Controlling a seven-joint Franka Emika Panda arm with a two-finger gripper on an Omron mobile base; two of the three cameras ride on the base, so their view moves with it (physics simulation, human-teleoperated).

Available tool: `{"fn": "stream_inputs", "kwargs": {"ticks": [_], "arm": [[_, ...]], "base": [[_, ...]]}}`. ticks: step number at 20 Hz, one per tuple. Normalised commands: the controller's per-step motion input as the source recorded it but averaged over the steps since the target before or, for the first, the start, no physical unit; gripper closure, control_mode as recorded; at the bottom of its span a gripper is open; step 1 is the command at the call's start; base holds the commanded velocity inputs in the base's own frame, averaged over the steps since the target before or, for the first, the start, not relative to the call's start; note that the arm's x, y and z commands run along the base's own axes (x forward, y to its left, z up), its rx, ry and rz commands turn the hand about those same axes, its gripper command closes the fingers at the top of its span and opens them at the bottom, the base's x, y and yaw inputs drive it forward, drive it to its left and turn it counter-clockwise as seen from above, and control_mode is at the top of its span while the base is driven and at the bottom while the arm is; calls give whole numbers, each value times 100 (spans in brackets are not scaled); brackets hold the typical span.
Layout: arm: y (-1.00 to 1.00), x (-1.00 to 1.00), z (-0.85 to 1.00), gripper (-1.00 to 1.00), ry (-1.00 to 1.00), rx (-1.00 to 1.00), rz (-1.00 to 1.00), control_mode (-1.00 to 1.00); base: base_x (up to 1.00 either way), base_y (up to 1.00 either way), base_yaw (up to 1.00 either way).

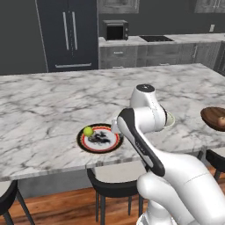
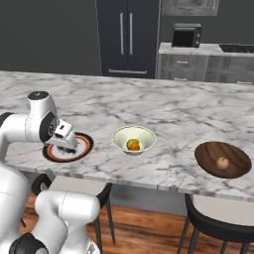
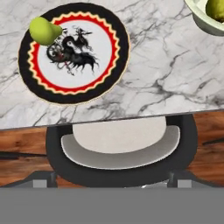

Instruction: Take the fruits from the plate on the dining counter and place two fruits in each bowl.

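Three fruits were already placed, two in the cream bowl (image 2: 133, 139) at frame centre and one in the wooden bowl (image 2: 222, 158) at right, leaving the green fruit (image 3: 43, 30) on the plate (image 3: 117, 48), upper left, while the gripper's (image 2: 64, 144) jaw state could not be told.

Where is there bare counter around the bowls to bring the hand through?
Bare marble lies between the plate and the cream bowl, and between that bowl and the wooden bowl. The whole far side of the dining counter is bare too. Crowded: inside the cream bowl, two fruits.
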Motion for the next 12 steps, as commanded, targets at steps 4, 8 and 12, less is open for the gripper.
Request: {"fn": "stream_inputs", "kwargs": {"ticks": [4,8,12], "arm": [[0,0,0,-100,0,0,0,100],[9,49,0,-100,5,0,1,-100],[29,100,0,-100,23,0,8,-100]], "base": [[0,0,0],[0,0,0],[0,0,0]]}}
